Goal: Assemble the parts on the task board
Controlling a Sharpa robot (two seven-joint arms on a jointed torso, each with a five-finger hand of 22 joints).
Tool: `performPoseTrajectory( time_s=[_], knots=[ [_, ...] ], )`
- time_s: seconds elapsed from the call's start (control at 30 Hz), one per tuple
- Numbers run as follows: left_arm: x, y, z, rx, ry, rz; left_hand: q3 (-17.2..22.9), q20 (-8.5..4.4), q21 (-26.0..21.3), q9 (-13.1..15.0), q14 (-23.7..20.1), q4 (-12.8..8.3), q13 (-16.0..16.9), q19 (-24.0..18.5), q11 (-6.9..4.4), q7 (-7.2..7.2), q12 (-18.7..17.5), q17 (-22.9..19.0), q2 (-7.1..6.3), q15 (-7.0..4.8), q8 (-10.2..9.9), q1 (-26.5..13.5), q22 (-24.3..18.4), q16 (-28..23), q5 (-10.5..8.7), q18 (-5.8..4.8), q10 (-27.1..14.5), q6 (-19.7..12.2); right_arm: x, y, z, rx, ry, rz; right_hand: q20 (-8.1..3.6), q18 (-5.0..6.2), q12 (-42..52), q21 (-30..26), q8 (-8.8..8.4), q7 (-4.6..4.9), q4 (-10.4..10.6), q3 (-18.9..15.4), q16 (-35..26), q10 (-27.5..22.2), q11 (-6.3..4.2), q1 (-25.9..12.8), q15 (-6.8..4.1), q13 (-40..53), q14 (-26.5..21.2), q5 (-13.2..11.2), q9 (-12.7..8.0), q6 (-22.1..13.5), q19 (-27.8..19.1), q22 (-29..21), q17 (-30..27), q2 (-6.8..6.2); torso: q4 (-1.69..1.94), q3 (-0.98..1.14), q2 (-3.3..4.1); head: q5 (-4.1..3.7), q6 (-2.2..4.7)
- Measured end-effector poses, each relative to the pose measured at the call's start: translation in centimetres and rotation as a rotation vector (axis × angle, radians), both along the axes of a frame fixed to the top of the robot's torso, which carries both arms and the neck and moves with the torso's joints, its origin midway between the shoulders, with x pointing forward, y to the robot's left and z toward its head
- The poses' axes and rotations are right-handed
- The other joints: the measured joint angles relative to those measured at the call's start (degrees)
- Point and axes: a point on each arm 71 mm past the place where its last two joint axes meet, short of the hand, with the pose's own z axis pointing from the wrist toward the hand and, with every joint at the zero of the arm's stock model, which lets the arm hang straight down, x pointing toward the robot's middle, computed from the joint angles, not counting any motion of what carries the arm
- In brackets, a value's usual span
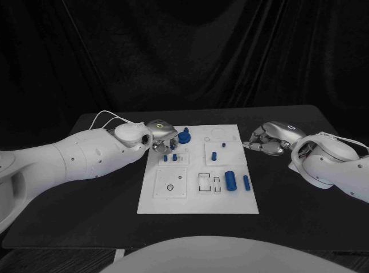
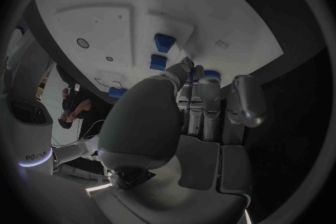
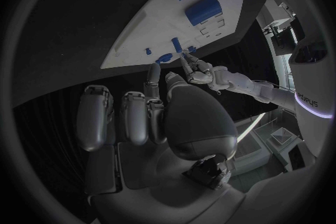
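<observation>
The left hand point(image 1: 158, 134) covers the far-left corner of the task board point(image 1: 197, 202), and whether its fingertips touch the blue part point(image 1: 184, 136) beside them cannot be told. The right hand point(image 1: 266, 139) holds nothing.

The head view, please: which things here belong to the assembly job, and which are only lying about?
Belong to the job:
- task board
- blue parts on it, such as the thick cylinder and the thin rod
- left hand, at the board's far left corner
- right hand, beside the board's right edge

Only lying about:
- nothing loose; only the black table and the dark curtain behind
</observation>
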Motion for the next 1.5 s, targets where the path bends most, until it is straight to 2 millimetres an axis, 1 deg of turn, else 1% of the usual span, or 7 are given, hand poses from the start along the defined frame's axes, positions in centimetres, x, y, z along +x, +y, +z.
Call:
performPoseTrajectory(
  time_s=[0.37, 0.83, 1.13, 1.2, 1.3, 1.43, 1.5],
  knots=[
    [0.1, 0.0, 0.0, 0.004, 0.001, 0.005, -0.2, 0.01, -0.9, -0.7, -0.7, 0.2, 0.0, -0.4, -0.55, -0.60, -0.5, -0.6, -0.37, 0.11, 0.0, -0.4, 0.0, -0.6, 0.00, -0.01, -0.4, -1.3, 0.0, 0.0, 0.0, 0.000, 0.001, -0.001, 0.00, 0.00, 0.0, 0.0, 0.00, 0.01, 0.0, 0.0, 0.0, 0.0, 0.00, 0.0, 0.00, 0.0, 0.0, 0.0, 0.0, 0.0, 0.0, 0.0, 0.0, 0.00, -0.02, 0.00, 0.05, 0.11, 0.00],
    [0.4, 0.6, -0.3, 0.029, 0.010, 0.044, -1.9, 0.19, -3.4, -4.5, -2.8, 1.9, 0.9, -1.7, 1.30, -6.07, -3.1, -2.2, -2.78, 0.31, -0.2, -2.8, 0.0, -1.2, 0.01, -0.01, -8.5, -15.9, 0.0, 0.0, 0.0, -0.001, 0.002, 0.000, 0.00, 0.00, 0.0, 0.0, -0.28, -0.17, 0.0, 0.0, 0.0, 0.0, 0.00, 0.2, 0.00, 0.0, 0.0, 0.0, 0.0, 0.2, 0.0, 0.0, 0.0, 0.23, -0.04, -0.01, 0.05, 0.35, 0.00],
    [0.5, 2.2, -0.2, 0.030, -0.012, 0.078, -2.8, 0.21, -5.0, -5.1, -3.7, 2.0, 1.3, -2.5, 1.69, -6.96, -3.1, -3.5, -2.78, 0.73, -0.2, -2.8, 0.0, -2.0, 0.01, -0.01, -10.4, -18.4, -0.1, -0.3, 0.0, -0.002, 0.003, -0.005, 0.00, 0.00, 0.0, 0.0, -0.28, -0.17, 0.0, 0.0, 0.0, 0.0, 0.00, 0.5, 0.00, 0.0, 0.0, 0.0, 0.0, 0.2, 0.0, 0.0, 0.0, -0.03, -0.05, -0.01, 0.05, 0.98, 0.00],
    [0.4, 3.2, -0.1, 0.027, -0.025, 0.093, -3.0, 0.38, -10.9, -5.1, -7.9, 1.8, 1.5, -6.0, 1.60, -6.96, -3.1, -8.1, -3.15, 0.87, 0.0, -2.4, 0.0, -5.5, 0.01, 0.69, -12.2, -18.1, -0.2, -0.4, 0.0, -0.002, 0.003, -0.006, 0.00, 0.00, 0.0, 0.0, -0.28, -0.17, -0.2, 0.2, 0.0, 0.0, 0.00, 0.8, 0.00, 0.0, 0.0, 0.0, 0.0, 0.2, 0.0, 0.0, 0.0, -0.34, -0.05, -0.01, 0.05, 1.15, 0.00],
    [0.1, 5.4, 0.2, 0.021, -0.049, 0.119, -3.6, 0.90, -29.8, -5.1, -16.2, 1.9, 2.2, -17.0, 1.46, -6.63, -3.0, -12.9, -3.31, 1.00, 0.2, -2.2, -0.1, -12.1, -0.10, 3.70, -15.4, -17.5, -0.3, -0.7, 0.1, 0.000, 0.001, -0.009, 0.00, 0.00, 0.0, 0.0, -0.28, 0.03, -0.2, 0.2, 0.0, 0.0, 0.00, 1.1, 0.00, 0.0, 0.0, 0.0, 0.0, 0.4, 0.0, 0.0, 0.0, -0.70, -0.05, -0.01, 0.04, 1.29, 0.00],
    [-0.3, 8.2, 1.2, 0.006, -0.094, 0.146, -4.4, 1.62, -41.6, -5.0, -27.3, 2.7, 3.0, -26.9, 0.17, -6.52, -2.2, -17.1, -3.53, 1.57, 0.6, -2.0, -2.6, -22.7, -0.22, 4.07, -21.0, -16.4, 0.0, -0.9, 1.2, 0.004, -0.024, -0.011, 0.00, 0.00, -0.3, -0.2, -0.83, -0.18, 0.1, 0.4, 0.0, 0.0, 0.00, 2.1, 0.00, 0.0, 0.0, 0.1, 0.0, 0.6, 0.0, 0.0, 0.0, -1.16, -0.03, -0.02, 0.03, 1.85, 0.00],
    [-0.5, 9.2, 2.0, -0.009, -0.120, 0.148, -5.1, 1.76, -45.3, -5.0, -35.9, 4.1, 2.5, -32.3, -1.87, -4.93, -2.1, -19.0, -6.61, 0.00, 0.6, -2.3, -3.8, -28.5, -0.22, 4.07, -27.1, -15.9, 0.3, -0.9, 2.2, 0.008, -0.048, -0.011, 0.00, 0.00, -1.1, 0.1, -1.08, -0.18, 0.1, 0.4, 0.1, 0.0, 0.00, 2.5, 0.00, 0.0, 0.0, 0.5, 0.0, 0.6, 0.0, 0.0, 0.0, -1.56, -0.03, -0.03, 0.03, 2.42, 0.00]
  ],
)
